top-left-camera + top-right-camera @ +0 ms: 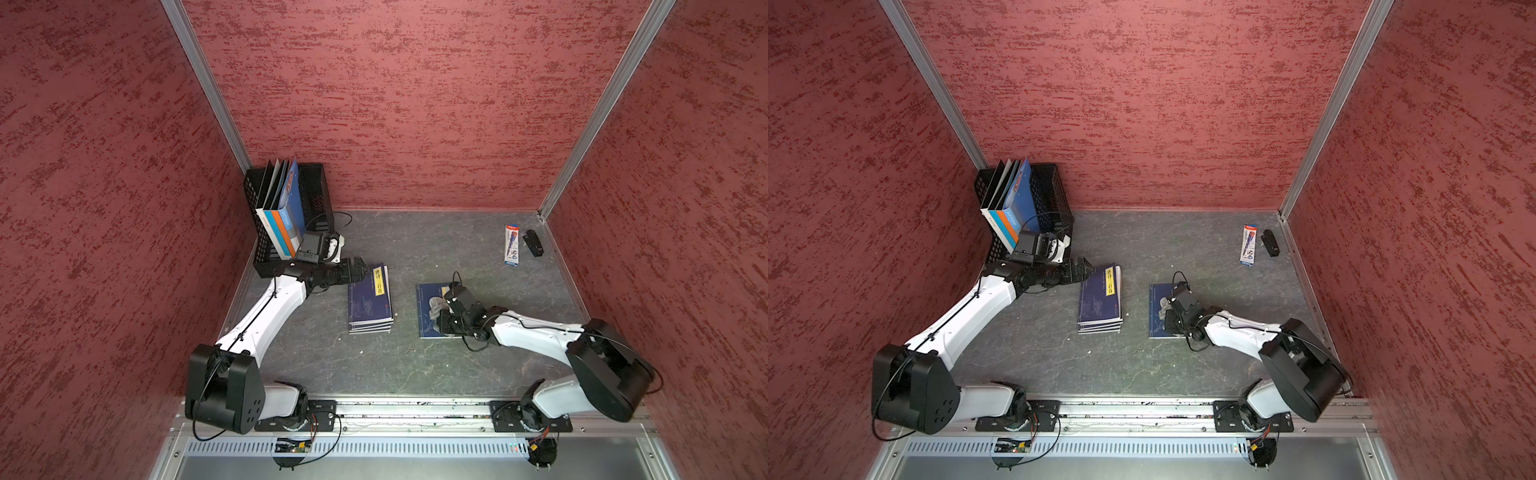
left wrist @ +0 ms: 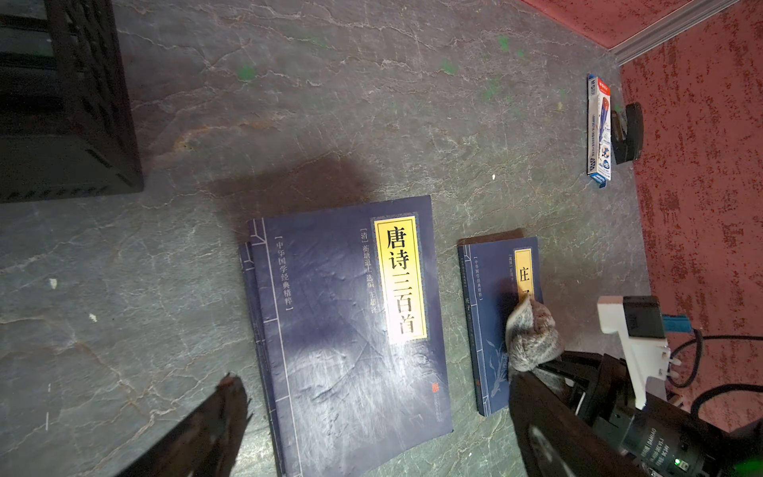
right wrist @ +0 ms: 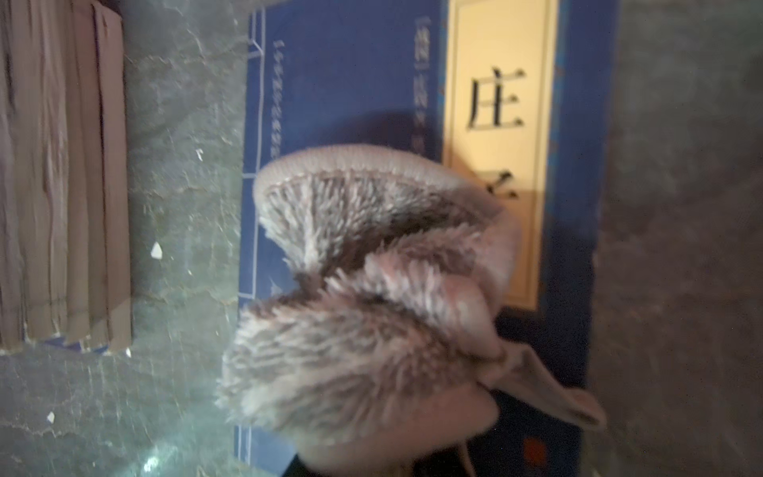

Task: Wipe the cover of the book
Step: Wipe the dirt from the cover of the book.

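Note:
A blue book with a yellow title strip lies flat on the grey table, right of centre in both top views. My right gripper is shut on a bunched grey fuzzy cloth, which rests on the book's cover. In the right wrist view the cloth covers the middle of the book and hides the jaws. My left gripper hangs open at the far left corner of a stack of dark blue books. In the left wrist view its fingers straddle that stack above it.
A black crate with upright books stands in the back left corner, close behind the left arm. A pen box and a small black object lie at the back right. Red walls close in three sides.

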`<state>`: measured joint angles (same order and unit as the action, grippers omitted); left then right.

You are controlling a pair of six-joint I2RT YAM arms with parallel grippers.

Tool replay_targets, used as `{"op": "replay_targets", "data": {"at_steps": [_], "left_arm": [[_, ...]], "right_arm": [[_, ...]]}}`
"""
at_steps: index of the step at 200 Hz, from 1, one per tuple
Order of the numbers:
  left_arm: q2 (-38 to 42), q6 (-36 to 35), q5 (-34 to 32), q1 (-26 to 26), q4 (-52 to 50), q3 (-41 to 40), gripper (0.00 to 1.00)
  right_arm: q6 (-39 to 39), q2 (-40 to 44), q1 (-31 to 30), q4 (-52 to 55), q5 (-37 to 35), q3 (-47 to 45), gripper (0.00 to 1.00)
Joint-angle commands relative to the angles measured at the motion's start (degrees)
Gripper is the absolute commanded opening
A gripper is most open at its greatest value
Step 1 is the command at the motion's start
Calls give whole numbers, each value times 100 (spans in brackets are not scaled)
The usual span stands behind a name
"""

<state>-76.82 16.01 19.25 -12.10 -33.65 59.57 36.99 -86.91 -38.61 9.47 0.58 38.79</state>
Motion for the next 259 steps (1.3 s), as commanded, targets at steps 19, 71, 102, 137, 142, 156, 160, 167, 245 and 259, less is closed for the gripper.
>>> {"op": "replay_targets", "data": {"at_steps": [19,71,102,137,142,156,160,167,245,259], "left_arm": [[248,-24,-21,34,-129,80,100],[430,-31,-28,49,-228,-16,100],[453,-31,-10,67,-220,-22,100],[401,-62,-10,120,-218,62,100],[384,-67,-8,128,-214,70,100],[353,-64,-9,137,-220,84,100],[343,-61,-8,138,-220,81,100],[334,-58,-8,145,-213,73,100],[369,-70,-104,172,-322,72,100],[374,-71,-112,181,-325,67,100]], "right_arm": [[-491,-1300,472,370,-316,594,22],[-962,-1786,706,450,-247,1359,21],[-928,-1420,598,380,152,934,21],[-590,-847,16,502,384,161,21],[-505,-794,-98,509,406,76,21],[-219,-646,-401,537,325,-145,21],[-129,-603,-475,530,306,-200,21],[3,-522,-583,498,332,-296,21],[300,-28,-762,414,476,-741,21],[280,15,-771,437,496,-758,21]]}}
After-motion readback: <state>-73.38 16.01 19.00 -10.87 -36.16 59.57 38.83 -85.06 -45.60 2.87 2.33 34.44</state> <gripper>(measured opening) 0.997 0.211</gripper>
